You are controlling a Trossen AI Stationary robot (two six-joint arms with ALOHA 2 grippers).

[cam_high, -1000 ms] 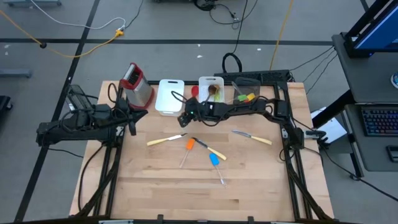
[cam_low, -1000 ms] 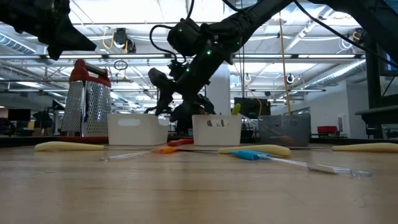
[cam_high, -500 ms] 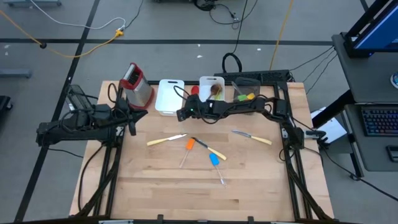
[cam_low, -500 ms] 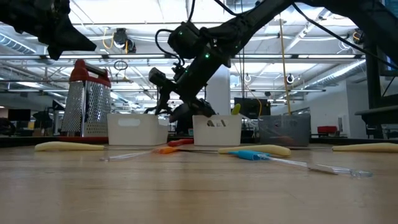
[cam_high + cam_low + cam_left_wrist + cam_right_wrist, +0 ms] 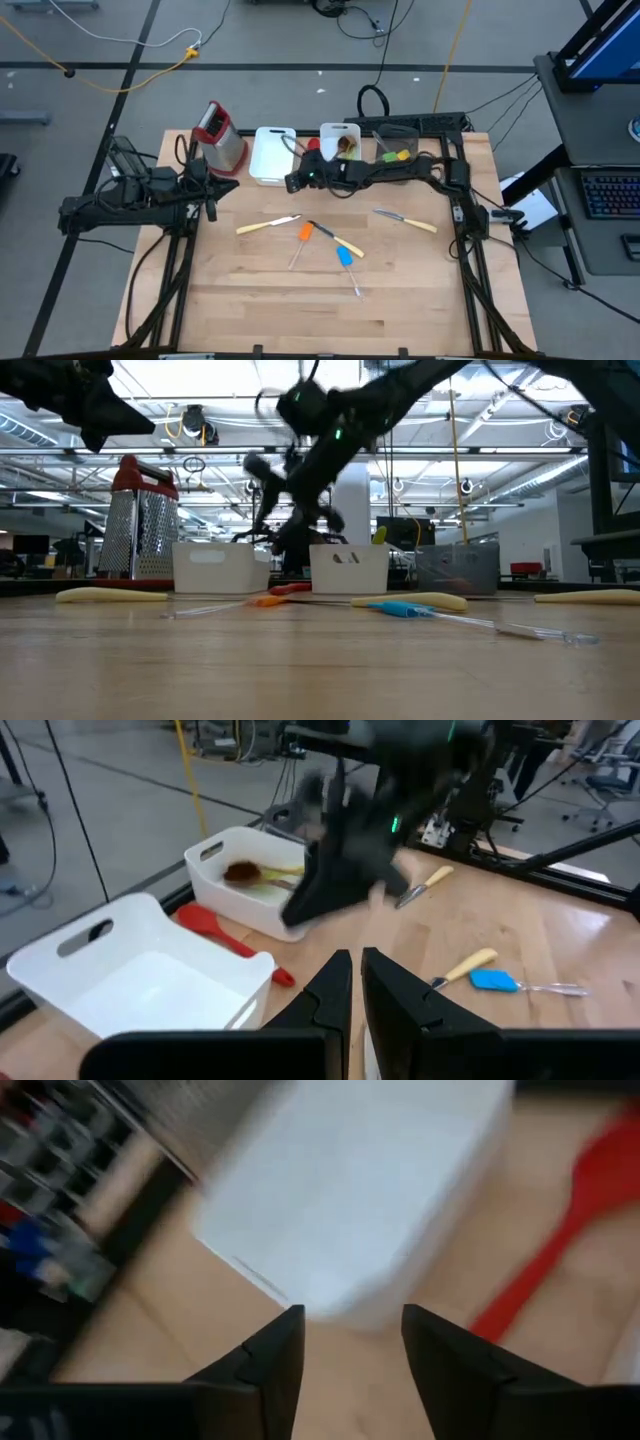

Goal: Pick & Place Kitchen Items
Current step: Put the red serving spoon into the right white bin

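My right gripper (image 5: pixel 291 183) (image 5: pixel 350 1318) hovers open and empty above the table, just near-side of the left white bin (image 5: pixel 262 170) (image 5: pixel 380 1200). A red spoon (image 5: pixel 545 1265) (image 5: pixel 312 146) lies on the table between that bin and the middle white bin (image 5: pixel 215 855). A cream-handled knife (image 5: pixel 266 226), an orange spatula (image 5: pixel 304 234), a blue spatula (image 5: pixel 345 256) and a second knife (image 5: pixel 406 220) lie flat mid-table. My left gripper (image 5: pixel 212 196) (image 5: pixel 356 965) waits shut at the left edge.
A metal box grater with a red top (image 5: pixel 220 136) stands at the far left beside the bins. The middle bin holds a wooden spoon (image 5: pixel 242 872). A grey bin (image 5: pixel 396 146) at the far right holds green and yellow pieces. Bare wood fills the table's near half.
My right gripper has risen above the table and rolled about its own axis, drifting slightly toward the far edge and the left white bin. The utensils on the table lie where they were.
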